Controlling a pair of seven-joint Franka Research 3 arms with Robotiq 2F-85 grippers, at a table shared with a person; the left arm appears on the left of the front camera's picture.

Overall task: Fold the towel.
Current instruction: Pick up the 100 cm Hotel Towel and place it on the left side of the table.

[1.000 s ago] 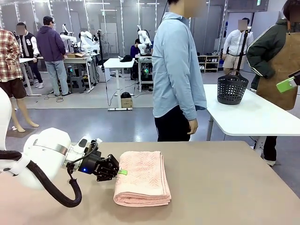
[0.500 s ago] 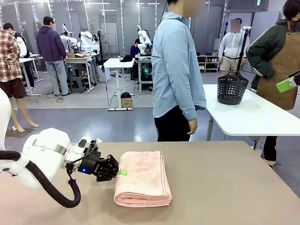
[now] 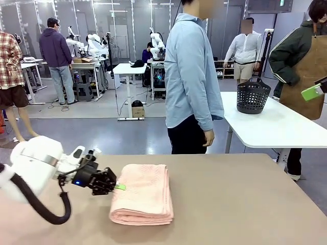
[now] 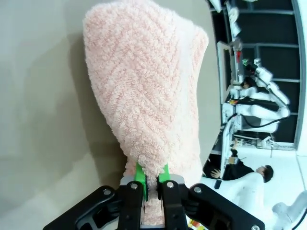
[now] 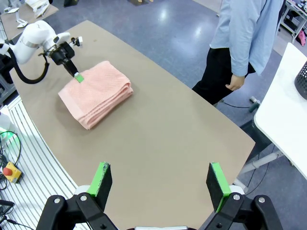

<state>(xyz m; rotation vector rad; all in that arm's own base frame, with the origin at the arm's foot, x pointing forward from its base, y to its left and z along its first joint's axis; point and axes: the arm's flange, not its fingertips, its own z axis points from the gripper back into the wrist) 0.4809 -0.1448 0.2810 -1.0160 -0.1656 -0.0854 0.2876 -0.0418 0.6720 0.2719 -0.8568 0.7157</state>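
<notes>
The salmon-pink towel (image 3: 141,193) lies folded into a thick rectangle on the tan table (image 3: 240,204). My left gripper (image 3: 118,187) is at the towel's left edge, shut on it. In the left wrist view the green pads (image 4: 140,173) pinch the towel (image 4: 144,91) edge, and the rest of the cloth stretches away over the table. From high above, the right wrist view looks down on the folded towel (image 5: 96,93) with the left gripper (image 5: 79,77) at its edge. My right gripper (image 5: 160,181) hangs open well above the table, with nothing between its fingers.
A person in a light blue shirt (image 3: 193,76) stands at the table's far edge, hands down. A white table (image 3: 281,125) at the right carries a black basket (image 3: 253,95). The tan surface to the right of the towel is bare.
My left gripper has moved left, dragging the folded towel with it across the table. The right gripper's jaws stay as they were.
</notes>
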